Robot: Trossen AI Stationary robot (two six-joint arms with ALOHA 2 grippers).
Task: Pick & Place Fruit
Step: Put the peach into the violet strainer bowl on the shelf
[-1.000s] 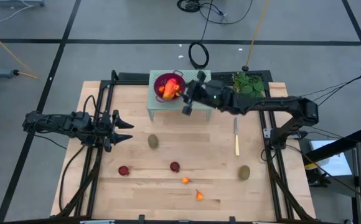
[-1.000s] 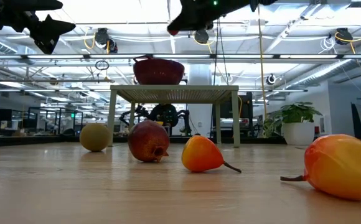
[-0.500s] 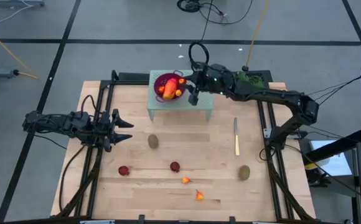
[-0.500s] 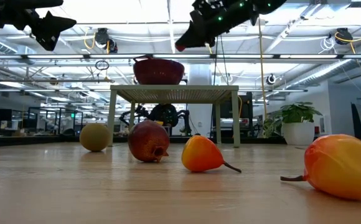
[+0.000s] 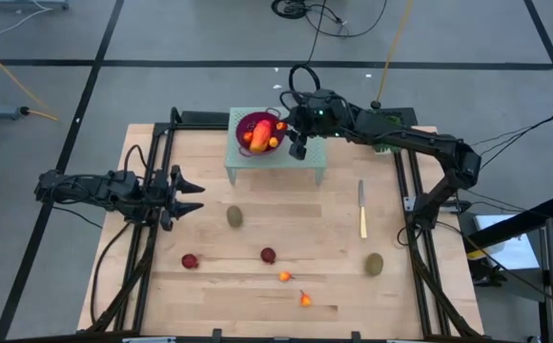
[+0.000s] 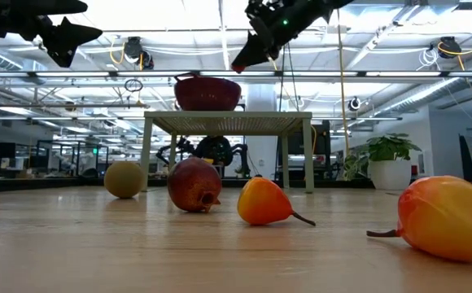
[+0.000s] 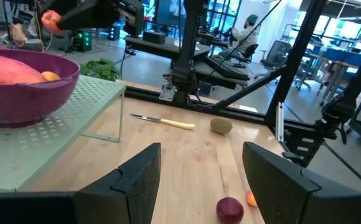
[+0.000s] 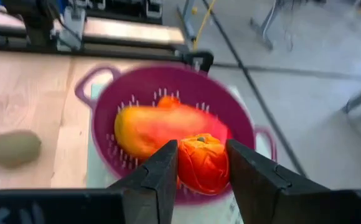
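**Right arm over the bowl, a small fruit in its grip**

The right gripper (image 5: 298,145) hangs above the right rim of the purple bowl (image 5: 243,124), which sits on a pale green perforated stand (image 5: 310,164) at the back of the table (image 5: 210,314). Its own camera shows the two fingers (image 8: 162,171) closed on a small orange-red fruit (image 8: 202,163), directly over the bowl — inside lies the large red-orange oblong fruit (image 8: 152,127) with another small orange piece (image 8: 167,101) behind it.

The left gripper (image 5: 183,198) waits out at the left side of the table, raised off the wood, its fingers spread wide and holding nothing.

The other fruit lies scattered on the boards: one brown-green oval (image 5: 235,217) left of centre, a second (image 5: 375,263) over to the right below the yellow-handled knife (image 5: 361,211), two dark red balls (image 5: 190,260) (image 5: 268,255) in the front half, and two tiny orange ones (image 5: 284,276) (image 5: 305,299) nearest the front edge.
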